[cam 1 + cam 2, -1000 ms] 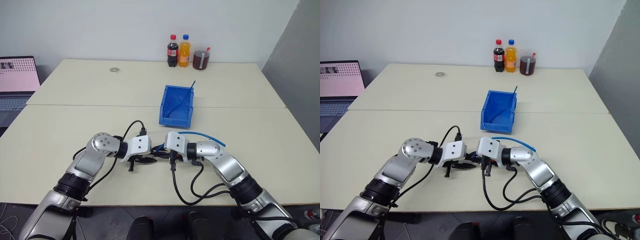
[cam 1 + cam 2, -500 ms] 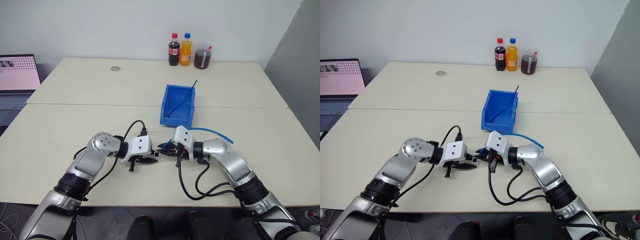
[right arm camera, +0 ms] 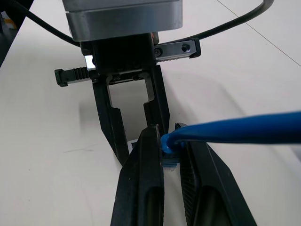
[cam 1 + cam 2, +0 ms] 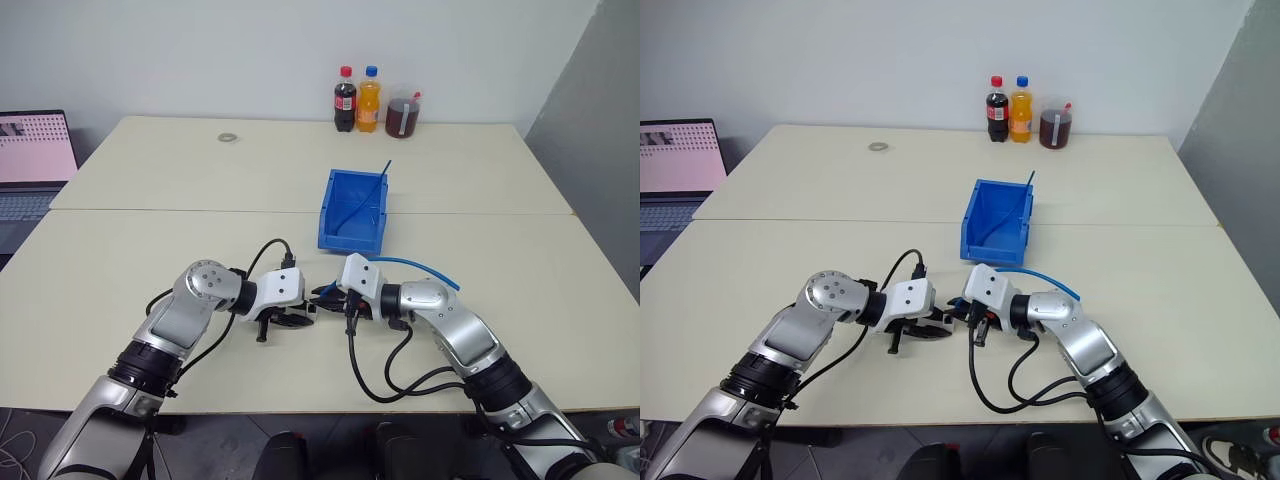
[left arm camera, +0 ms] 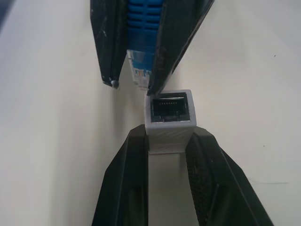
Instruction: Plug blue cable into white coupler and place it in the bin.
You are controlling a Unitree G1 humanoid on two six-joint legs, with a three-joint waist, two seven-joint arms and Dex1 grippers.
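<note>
Pale cream table [image 4: 150, 260] fills the head camera's frame. Just above centre sits the bin [image 4: 352, 212], bright blue and open-topped, with a thin dark-blue cable [image 4: 362, 198] leaning inside. Below it, at lower centre, two claws meet tip to tip. The left gripper [image 5: 169, 141] is clamped on the white coupler [image 5: 170, 120], its dark socket facing the other claw. The right gripper [image 3: 170, 149] is closed on the blue cable [image 4: 420, 267], whose clear plug [image 5: 139, 74] sits just beside the socket, slightly off line, not yet inserted.
</note>
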